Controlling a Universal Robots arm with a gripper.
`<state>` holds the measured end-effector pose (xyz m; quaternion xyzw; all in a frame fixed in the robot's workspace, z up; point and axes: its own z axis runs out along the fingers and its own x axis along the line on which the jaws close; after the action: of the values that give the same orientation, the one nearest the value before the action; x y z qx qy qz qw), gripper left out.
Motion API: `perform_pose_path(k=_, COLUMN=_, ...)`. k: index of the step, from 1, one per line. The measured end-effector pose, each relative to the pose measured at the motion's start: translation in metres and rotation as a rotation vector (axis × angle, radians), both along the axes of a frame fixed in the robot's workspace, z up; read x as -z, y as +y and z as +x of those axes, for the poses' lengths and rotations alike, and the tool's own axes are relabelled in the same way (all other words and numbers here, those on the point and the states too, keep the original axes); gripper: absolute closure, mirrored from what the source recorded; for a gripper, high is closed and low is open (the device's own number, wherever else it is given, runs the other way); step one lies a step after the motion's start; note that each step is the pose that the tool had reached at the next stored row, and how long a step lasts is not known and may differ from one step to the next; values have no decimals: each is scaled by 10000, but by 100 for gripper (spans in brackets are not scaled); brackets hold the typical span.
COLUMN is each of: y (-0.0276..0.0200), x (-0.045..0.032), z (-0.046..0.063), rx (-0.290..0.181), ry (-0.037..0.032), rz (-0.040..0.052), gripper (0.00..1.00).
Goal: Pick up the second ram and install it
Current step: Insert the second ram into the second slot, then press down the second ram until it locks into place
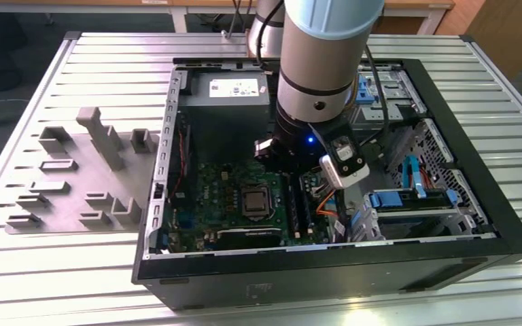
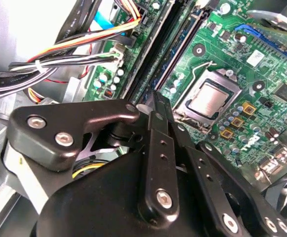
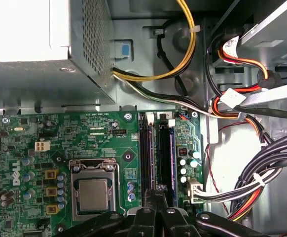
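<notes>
The second ram [image 3: 172, 163], a thin blue-green strip, stands seated in a slot on the green motherboard [image 3: 99, 138], at three o'clock from the processor socket [image 3: 93, 193]. The end effector [image 3: 159, 190] is directly over its end, black fingers [image 2: 159, 113] drawn together. In the exterior view, the arm [image 1: 320, 75] reaches into the open computer case [image 1: 478, 224] on the slatted tabletop [image 1: 79, 272].

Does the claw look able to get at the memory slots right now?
Likely yes. The claw hangs directly over the memory slots, and the cables lie off to one side, not across them.
</notes>
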<state>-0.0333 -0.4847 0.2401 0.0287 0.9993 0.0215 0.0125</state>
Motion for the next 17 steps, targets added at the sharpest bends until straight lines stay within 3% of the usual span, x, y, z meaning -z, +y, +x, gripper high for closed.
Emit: perform_pose_path(k=17, y=1, x=-8, z=0, rx=0, ry=0, rz=0, gripper=89)
